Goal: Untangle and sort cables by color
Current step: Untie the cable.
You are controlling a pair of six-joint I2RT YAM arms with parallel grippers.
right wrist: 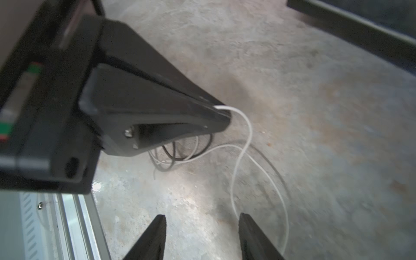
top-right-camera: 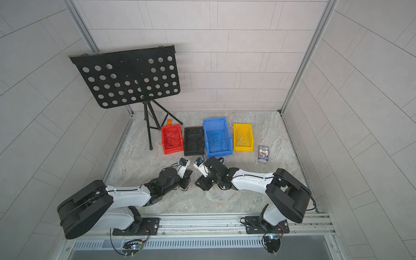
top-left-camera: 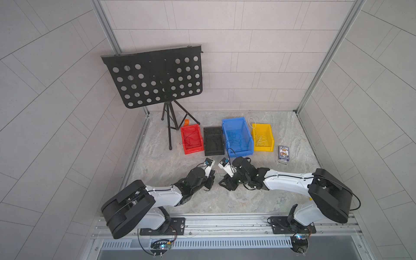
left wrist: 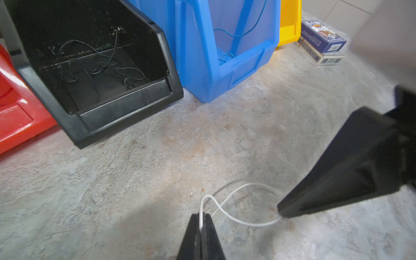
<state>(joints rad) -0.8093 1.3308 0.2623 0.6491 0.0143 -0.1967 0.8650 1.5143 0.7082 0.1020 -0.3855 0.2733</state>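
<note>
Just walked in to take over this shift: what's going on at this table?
The robot is sorting thin cables by color. The left gripper is shut on a white cable low over the table; the right gripper stands open beside it. The red bin, black bin, blue bin and yellow bin already hold cables.

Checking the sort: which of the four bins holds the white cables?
The yellow bin, at the row's end beside the blue bin; only it has white cables inside.

Both the left arm [top-left-camera: 162, 195] and right arm [top-left-camera: 286, 180] are white shells with chunky black joint housings — thin black cables [top-left-camera: 359, 202] loop off them. Black tapered wedge fingers [right wrist: 153, 238], one with a silver screw [right wrist: 128, 132] in it, and black bolted base plates [top-left-camera: 177, 225].
</note>
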